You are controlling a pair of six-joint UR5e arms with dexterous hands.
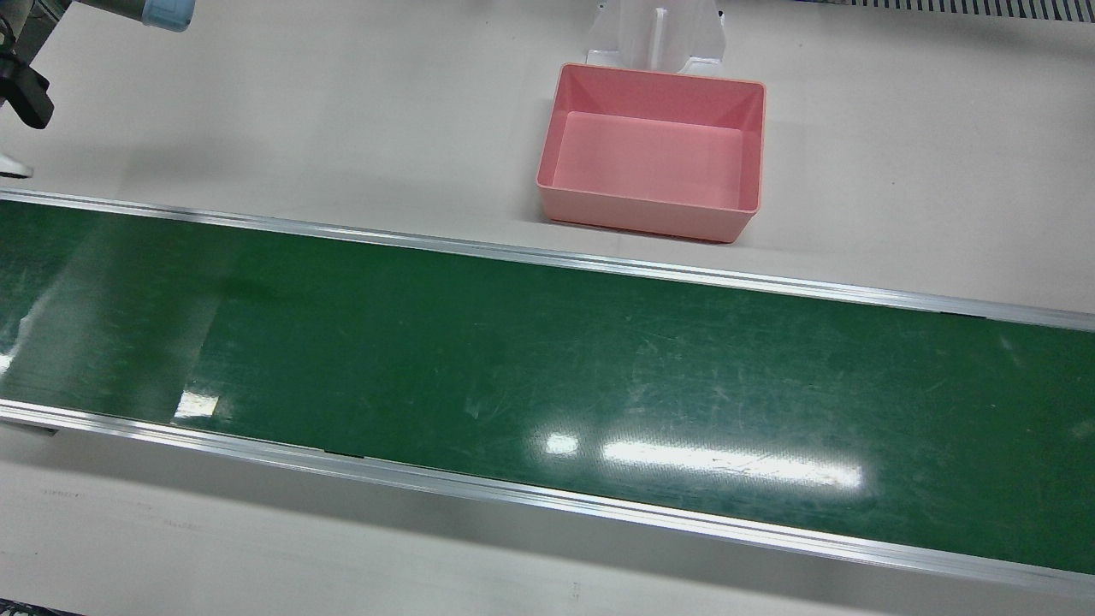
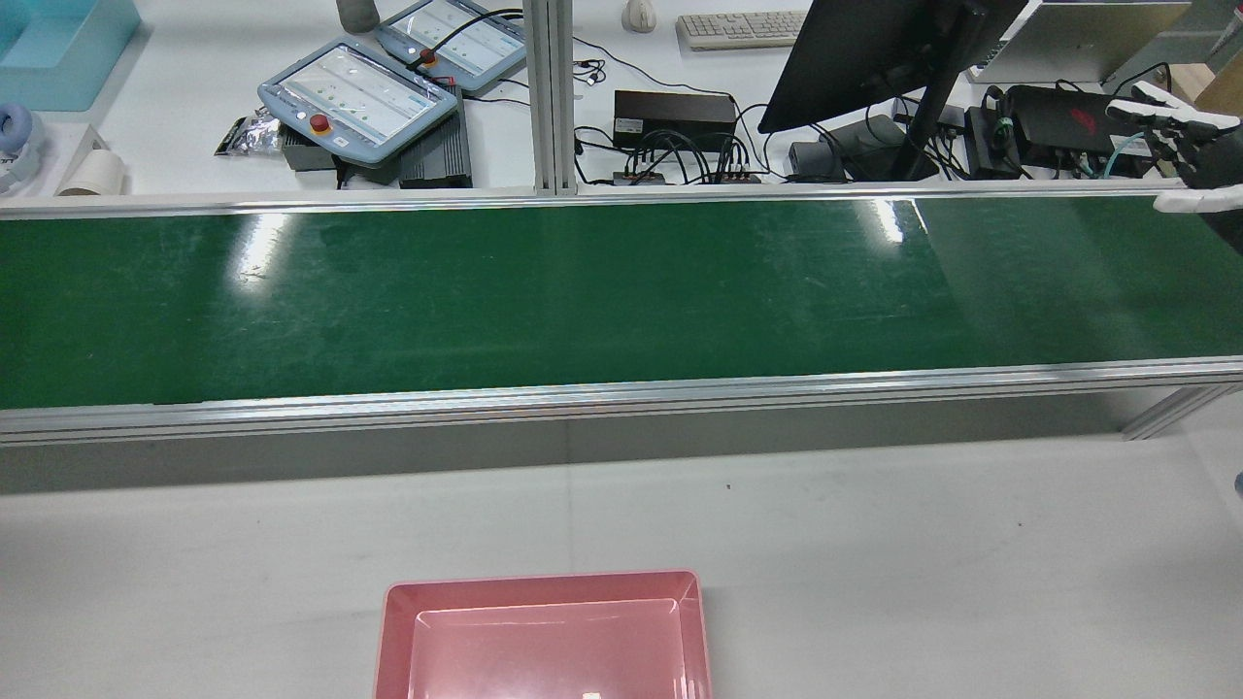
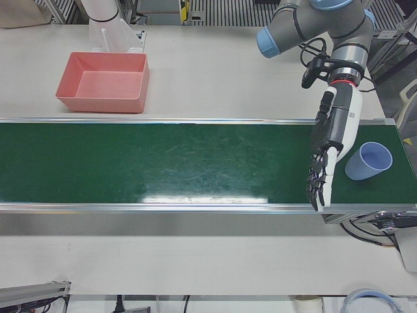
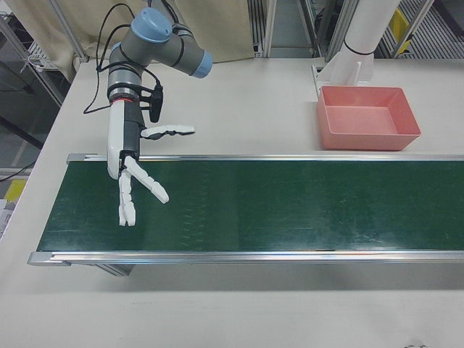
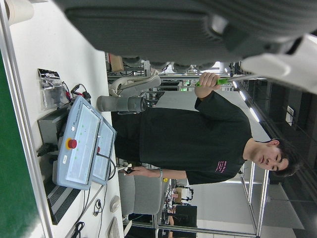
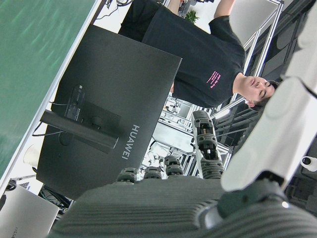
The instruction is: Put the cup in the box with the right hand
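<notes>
A light blue cup (image 3: pixel 369 161) stands upright on the green belt (image 3: pixel 163 163), at the right end of the left-front view. My left hand (image 3: pixel 329 147) hangs open just beside it, fingers straight, not touching it. My right hand (image 4: pixel 127 170) is open with fingers spread above the other end of the belt; it also shows at the right edge of the rear view (image 2: pixel 1190 160). The empty pink box (image 1: pixel 650 224) stands on the white table on the robot's side of the belt, also seen in the right-front view (image 4: pixel 370 141).
The belt's aluminium rails (image 1: pixel 547 257) run between the box and the belt. A white pedestal (image 1: pixel 657 38) stands right behind the box. Beyond the belt are a monitor (image 2: pixel 874 49), teach pendants (image 2: pixel 359 92) and cables. A person (image 6: pixel 198 54) stands there.
</notes>
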